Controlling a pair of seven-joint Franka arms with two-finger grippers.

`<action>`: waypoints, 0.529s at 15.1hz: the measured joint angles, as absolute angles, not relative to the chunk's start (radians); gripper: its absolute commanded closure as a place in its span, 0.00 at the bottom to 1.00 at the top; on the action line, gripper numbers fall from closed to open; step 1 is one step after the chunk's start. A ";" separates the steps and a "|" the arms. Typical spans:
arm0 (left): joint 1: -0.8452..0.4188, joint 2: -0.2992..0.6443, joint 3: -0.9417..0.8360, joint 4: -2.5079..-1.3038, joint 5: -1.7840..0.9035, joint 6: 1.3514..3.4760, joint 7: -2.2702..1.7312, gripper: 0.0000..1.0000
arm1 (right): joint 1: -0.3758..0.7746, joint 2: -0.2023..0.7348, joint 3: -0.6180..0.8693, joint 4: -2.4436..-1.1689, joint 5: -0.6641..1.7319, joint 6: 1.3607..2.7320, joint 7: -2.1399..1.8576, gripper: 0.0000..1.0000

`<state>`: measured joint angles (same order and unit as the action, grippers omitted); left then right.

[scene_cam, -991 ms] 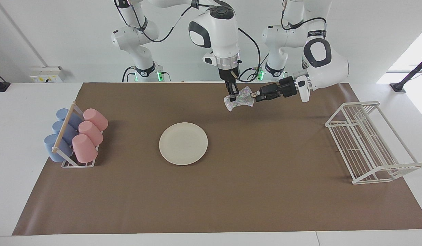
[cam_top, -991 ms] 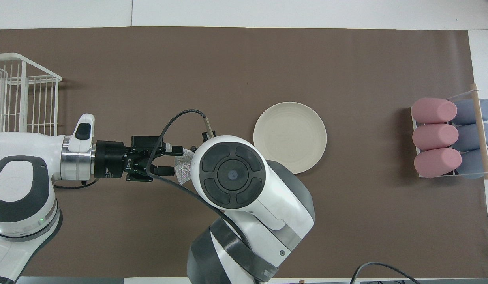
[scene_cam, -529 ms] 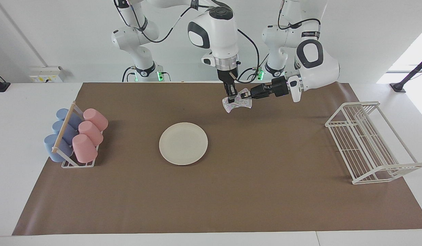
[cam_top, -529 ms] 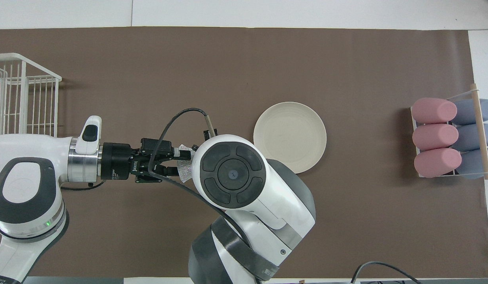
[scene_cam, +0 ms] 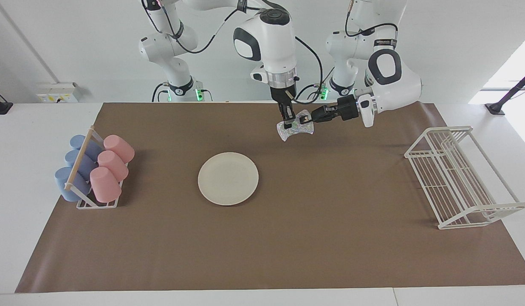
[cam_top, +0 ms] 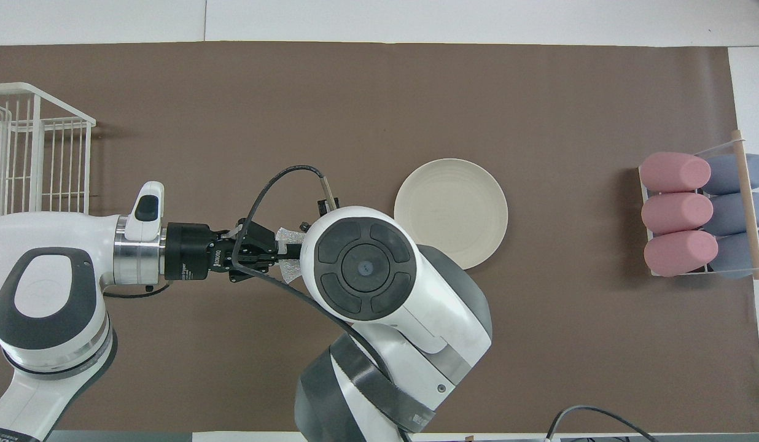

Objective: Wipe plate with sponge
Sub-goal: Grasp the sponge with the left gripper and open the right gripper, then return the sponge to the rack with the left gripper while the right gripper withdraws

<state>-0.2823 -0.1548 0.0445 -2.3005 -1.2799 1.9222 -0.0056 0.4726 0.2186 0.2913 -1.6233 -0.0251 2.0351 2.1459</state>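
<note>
Sponge [scene_cam: 294, 129]: held in the air over the brown mat [scene_cam: 262, 238], nearer the robots than the plate. Long axis runs roughly level, from one arm's end of the table toward the other. Silvery-white, faint multicolour speckles, sides pinched in at the waist.

Left gripper [scene_cam: 310, 119]: reaches in sideways; fingers clenched on the sponge's end toward the left arm's side.

Right gripper [scene_cam: 289, 122]: points straight down onto the sponge's middle; fingers at the waist, whether gripping or loosening cannot be told. In the overhead view this arm's wrist covers most of the sponge.

Plate [scene_cam: 228, 178]: round, cream-white, shallow rim, bare. Lies flat on the mat, well apart from both sets of fingers, toward the right arm's end.

Cup rack [scene_cam: 94, 204]: at the right arm's end; holds three pink cups [scene_cam: 111, 162] and three blue cups [scene_cam: 75, 163], lying tilted.

Wire rack [scene_cam: 462, 176]: white, at the left arm's end.
</note>
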 measured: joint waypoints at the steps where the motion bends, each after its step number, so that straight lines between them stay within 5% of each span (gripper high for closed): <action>1: -0.282 -0.155 0.046 -2.301 -1.280 1.922 -0.010 1.00 | 0.466 0.218 0.291 -1.623 -0.026 2.033 2.118 0.54; 2: -0.280 -0.155 0.049 -2.300 -1.280 1.923 -0.015 1.00 | 0.455 0.217 0.291 -1.623 -0.026 2.024 2.062 0.49; 4: -0.273 -0.155 0.058 -2.297 -1.276 1.924 -0.028 1.00 | 0.411 0.210 0.290 -1.623 -0.029 1.984 1.894 0.00; 8: -0.242 -0.157 0.064 -2.241 -1.114 1.930 -0.139 1.00 | 0.284 0.159 0.287 -1.629 -0.030 1.926 1.598 0.00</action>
